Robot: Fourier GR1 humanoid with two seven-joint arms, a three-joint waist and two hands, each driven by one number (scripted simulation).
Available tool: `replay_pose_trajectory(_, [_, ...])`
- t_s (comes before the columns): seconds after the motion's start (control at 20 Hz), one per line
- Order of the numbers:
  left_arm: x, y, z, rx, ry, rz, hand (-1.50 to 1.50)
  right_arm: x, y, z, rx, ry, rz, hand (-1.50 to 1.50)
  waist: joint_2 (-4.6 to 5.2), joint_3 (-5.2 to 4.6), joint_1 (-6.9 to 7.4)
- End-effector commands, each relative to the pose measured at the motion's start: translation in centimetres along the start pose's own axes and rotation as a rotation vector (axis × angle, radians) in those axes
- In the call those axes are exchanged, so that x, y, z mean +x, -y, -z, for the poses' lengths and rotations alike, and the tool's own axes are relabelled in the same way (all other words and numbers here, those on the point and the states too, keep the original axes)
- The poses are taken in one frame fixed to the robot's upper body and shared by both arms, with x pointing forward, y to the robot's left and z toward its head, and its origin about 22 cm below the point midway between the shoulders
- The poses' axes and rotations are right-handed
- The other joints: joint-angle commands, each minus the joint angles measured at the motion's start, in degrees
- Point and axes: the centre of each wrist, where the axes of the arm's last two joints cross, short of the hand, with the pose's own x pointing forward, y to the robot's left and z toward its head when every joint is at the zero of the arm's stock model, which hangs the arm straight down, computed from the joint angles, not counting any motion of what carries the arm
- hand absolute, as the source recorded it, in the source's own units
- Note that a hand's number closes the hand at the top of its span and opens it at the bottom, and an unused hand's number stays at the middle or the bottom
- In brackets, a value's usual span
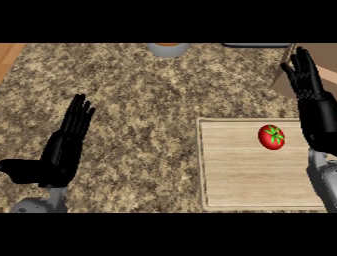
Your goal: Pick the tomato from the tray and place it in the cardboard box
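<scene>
We hold our left hand (62,150) over the counter's left part, fingers straight and pointing away from us, thumb stuck out to the left, grey forearm rising from the near edge. Our right hand (315,102) stands along the right edge, fingers straight and together, reaching toward the far right corner

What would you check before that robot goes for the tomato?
1. Tomato on the wooden tray, nothing covering it: ok.
2. Right hand open, fingers straight, holding nothing: ok.
3. Right hand positioned over the tomato: not ok; it is beside it, toward the tray's right edge.
4. Left hand open, resting over the counter, away from the tray: ok.
5. Cardboard box ready to receive: cannot tell; only part shows at the upper right, behind the right hand.
6. Cup at the counter's far edge out of the way: ok.
</scene>
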Motion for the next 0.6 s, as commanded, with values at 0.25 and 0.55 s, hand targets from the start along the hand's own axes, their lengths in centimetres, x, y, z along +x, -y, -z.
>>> replay_pose_trajectory(0.25, [3.8, -3.6, 2.4, -0.192, 0.149, 0.420, 0.00, 8.0, 6.2, 6.6, 0.433, 0.283, 0.191, -1.50, 1.03, 0.53, -0.10])
replay_pose_trajectory(0.55, [4.3, -2.2, 3.5, -0.303, 0.136, 0.423, 0.00, 7.0, 16.5, 7.5, 0.611, 0.274, -0.019, -1.50, 2.67, 0.39, 1.41])
